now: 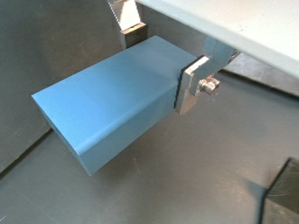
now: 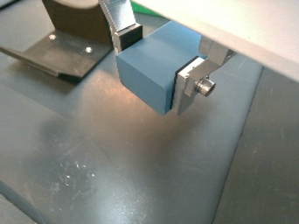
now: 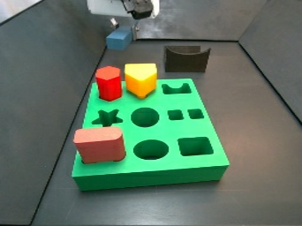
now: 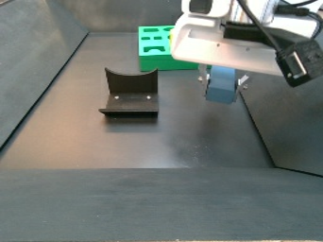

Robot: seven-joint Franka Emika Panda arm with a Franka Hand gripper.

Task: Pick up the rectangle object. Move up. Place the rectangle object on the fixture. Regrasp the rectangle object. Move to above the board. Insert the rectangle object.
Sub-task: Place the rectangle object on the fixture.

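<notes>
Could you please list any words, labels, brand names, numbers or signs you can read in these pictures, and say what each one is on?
There is no readable text in any view.
The rectangle object, held between the fingers of the hand above the floor: plain blue faces, no marking.
The board, the fixture and the blocks on the board: no lettering visible.

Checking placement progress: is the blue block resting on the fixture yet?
No, the gripper holds the rectangle object in the air, beside the fixture.
</notes>
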